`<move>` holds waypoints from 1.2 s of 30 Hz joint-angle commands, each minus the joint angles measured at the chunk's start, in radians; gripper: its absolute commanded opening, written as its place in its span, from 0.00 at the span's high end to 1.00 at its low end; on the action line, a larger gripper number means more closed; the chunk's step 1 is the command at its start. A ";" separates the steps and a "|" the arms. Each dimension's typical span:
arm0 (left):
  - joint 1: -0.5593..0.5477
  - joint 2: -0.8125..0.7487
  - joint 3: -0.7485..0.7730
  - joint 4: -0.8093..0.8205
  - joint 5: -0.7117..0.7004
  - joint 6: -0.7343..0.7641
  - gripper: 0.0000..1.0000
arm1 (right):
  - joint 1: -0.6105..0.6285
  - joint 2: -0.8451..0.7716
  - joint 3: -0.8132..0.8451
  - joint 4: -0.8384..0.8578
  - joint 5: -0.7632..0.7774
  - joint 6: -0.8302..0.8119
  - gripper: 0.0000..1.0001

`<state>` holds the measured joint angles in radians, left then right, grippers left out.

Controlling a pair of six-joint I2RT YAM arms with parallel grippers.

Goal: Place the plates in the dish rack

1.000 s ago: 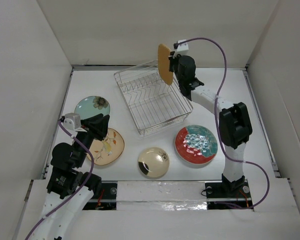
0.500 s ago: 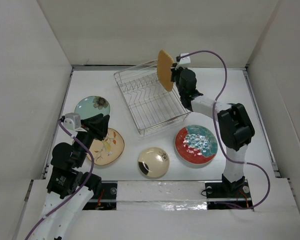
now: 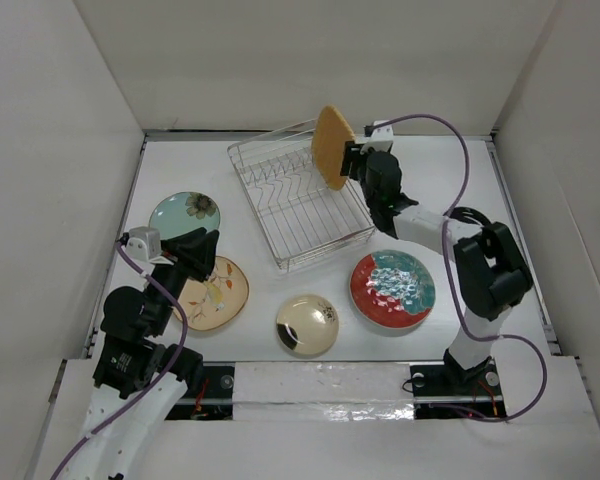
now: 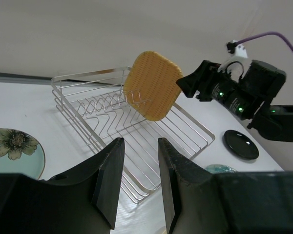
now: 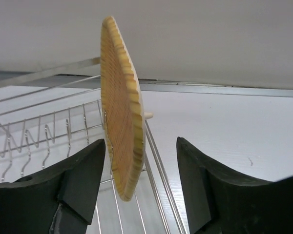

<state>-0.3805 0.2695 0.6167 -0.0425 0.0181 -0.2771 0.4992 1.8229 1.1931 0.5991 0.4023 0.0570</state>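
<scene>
The orange rounded-square plate (image 3: pixel 330 147) stands on edge at the right end of the silver wire dish rack (image 3: pixel 298 205). My right gripper (image 3: pixel 353 160) is open just right of it, its fingers on either side of the plate's edge (image 5: pixel 121 131) with gaps showing. My left gripper (image 3: pixel 204 250) is open and empty, raised over the beige floral plate (image 3: pixel 217 293). The pale teal flowered plate (image 3: pixel 183 213), cream plate (image 3: pixel 307 325) and red patterned plate (image 3: pixel 392 288) lie flat on the table. The small black plate (image 4: pixel 240 145) lies partly hidden behind the right arm in the top view.
White walls enclose the table on three sides. The right arm's purple cable (image 3: pixel 450 125) loops over the back right. The rack's upright prongs (image 5: pixel 39 129) lie left of the orange plate.
The right arm has drawn back to the right and lower, and its jaws have opened off the orange plate, which now stands in the rack. The left arm has not moved.
</scene>
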 commanded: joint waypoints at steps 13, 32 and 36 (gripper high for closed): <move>-0.006 -0.076 0.006 0.044 0.016 -0.011 1.00 | -0.215 -0.878 -0.648 -0.515 -0.106 0.645 1.00; -0.006 -0.187 0.009 0.044 -0.009 -0.014 0.83 | -0.403 -0.895 -0.802 -0.924 -0.290 0.802 0.24; -0.006 -0.202 0.011 0.044 -0.010 -0.014 0.83 | -0.418 -0.837 -0.793 -0.921 -0.339 0.768 0.25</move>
<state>-0.3801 0.0856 0.6167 -0.0429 0.0162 -0.2905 0.0971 0.9405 0.3954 -0.2512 0.0589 0.8536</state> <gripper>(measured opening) 0.168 0.748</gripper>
